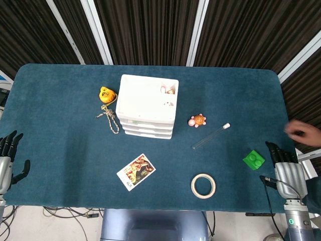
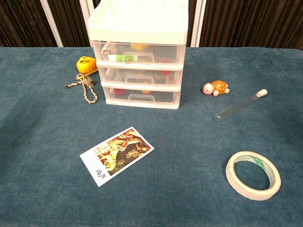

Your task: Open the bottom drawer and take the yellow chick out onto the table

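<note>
A: We see a white plastic drawer unit (image 2: 138, 52) with clear drawer fronts standing on the counter (image 1: 60, 145), which wears a dark teal, felt-like cover. All the drawers look closed. The bottom drawer (image 2: 141, 98) has a moulded handle, and through its front we make out only a reddish blob and an orange one.

B: So the chick?

A: A yellow piece shows in the top drawer, but we cannot tell that it is the chick. We cannot say where the chick is.

B: And our hands?

A: The left hand (image 1: 7, 158) sits at the counter's left edge, dark fingers (image 1: 11, 141) spread and holding nothing. The right hand (image 1: 286, 168) rests at the right edge, fingers straight and a little apart, also bare.

B: What crowds the drawers?

A: A knotted rope (image 2: 85, 87) and a round orange tape measure (image 2: 87, 65) lie just left of the unit. A glossy toy turtle (image 2: 216, 88) and a thin glass tube (image 2: 239, 105) lie to its right. A flat picture card (image 2: 117, 155) lies in front, well apart, and a ring of tape (image 2: 253, 175) sits nearer the front edge. A green block (image 1: 254, 159) lies near the right hand. The carpet straight before the bottom drawer is bare.
</note>
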Action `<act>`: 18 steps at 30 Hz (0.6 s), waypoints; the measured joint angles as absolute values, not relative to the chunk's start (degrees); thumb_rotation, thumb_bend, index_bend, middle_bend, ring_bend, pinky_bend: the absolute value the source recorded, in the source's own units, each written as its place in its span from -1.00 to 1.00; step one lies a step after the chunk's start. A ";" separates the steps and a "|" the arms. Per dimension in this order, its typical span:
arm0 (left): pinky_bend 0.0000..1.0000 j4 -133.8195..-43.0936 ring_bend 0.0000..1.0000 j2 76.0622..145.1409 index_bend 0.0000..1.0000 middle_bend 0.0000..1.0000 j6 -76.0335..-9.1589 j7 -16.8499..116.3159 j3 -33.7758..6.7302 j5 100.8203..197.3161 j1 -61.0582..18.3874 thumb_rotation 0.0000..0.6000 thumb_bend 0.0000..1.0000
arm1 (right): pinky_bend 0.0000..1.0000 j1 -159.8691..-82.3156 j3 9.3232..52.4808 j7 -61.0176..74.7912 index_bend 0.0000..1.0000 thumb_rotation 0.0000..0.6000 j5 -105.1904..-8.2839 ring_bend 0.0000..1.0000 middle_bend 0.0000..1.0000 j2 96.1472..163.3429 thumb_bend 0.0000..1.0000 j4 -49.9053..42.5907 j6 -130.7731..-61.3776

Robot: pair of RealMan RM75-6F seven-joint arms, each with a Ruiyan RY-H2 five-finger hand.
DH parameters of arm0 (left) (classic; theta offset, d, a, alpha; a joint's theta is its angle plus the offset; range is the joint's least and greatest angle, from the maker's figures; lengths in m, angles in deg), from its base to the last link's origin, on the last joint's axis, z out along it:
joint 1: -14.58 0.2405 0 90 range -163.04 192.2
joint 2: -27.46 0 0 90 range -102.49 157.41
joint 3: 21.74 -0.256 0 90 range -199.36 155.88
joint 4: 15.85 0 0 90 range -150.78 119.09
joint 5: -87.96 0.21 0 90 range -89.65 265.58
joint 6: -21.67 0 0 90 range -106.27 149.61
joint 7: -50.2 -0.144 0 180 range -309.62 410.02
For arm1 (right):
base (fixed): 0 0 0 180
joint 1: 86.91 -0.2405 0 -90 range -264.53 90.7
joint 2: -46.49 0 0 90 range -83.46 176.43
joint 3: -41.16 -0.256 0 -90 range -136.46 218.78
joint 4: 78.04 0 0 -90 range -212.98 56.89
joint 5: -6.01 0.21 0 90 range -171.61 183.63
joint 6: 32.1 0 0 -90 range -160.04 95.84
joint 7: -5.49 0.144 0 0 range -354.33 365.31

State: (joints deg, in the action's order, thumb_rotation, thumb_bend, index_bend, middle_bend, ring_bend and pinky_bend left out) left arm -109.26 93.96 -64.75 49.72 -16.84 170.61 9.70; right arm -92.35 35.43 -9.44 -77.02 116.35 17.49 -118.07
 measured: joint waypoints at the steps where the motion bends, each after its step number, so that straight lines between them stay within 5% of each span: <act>1: -1.00 -109.27 -1.00 93.96 -0.93 -1.00 -64.75 49.72 -16.85 170.61 9.71 1.00 -0.08 | -0.51 -92.33 35.45 -9.47 -0.79 1.00 -77.02 -0.54 -0.67 116.33 -0.69 17.51 -118.08; 18: -1.00 -109.20 -1.00 93.99 -0.93 -1.00 -64.81 49.61 -17.01 170.86 9.78 1.00 -0.08 | -0.51 -92.11 35.27 -9.14 -0.79 1.00 -76.87 -0.54 -0.67 115.97 -0.69 17.85 -118.47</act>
